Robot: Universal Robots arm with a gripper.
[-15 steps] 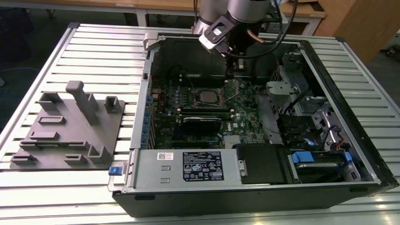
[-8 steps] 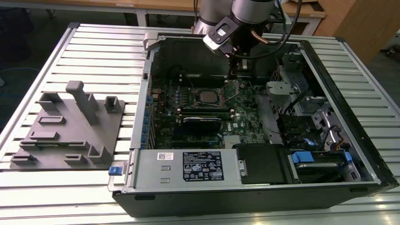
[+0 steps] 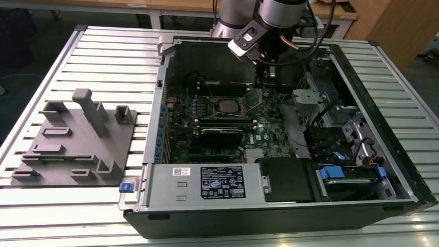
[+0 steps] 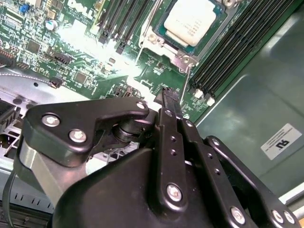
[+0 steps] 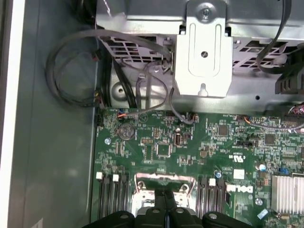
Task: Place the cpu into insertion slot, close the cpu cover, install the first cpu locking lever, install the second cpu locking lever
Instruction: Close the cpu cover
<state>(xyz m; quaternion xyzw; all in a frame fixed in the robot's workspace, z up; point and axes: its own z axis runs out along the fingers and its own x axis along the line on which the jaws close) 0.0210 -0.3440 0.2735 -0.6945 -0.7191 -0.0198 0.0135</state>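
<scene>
Tool (image 4: pixel 169 99) is closed, its tips together with nothing seen between them, low over the green board (image 5: pixel 190 142) inside the open computer case (image 3: pixel 404 154). The chip (image 4: pixel 192 21) sits in the socket (image 4: pixel 164 43), and a thin wire lever (image 4: pixel 184 83) stands between socket and tool.

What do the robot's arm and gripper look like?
The arm is a silvery-grey tube with a pale wrist block and black cables looping beside it. The gripper is black: flat linkage bars studded with round silver screw heads, tapering into narrow black fingers.
</scene>
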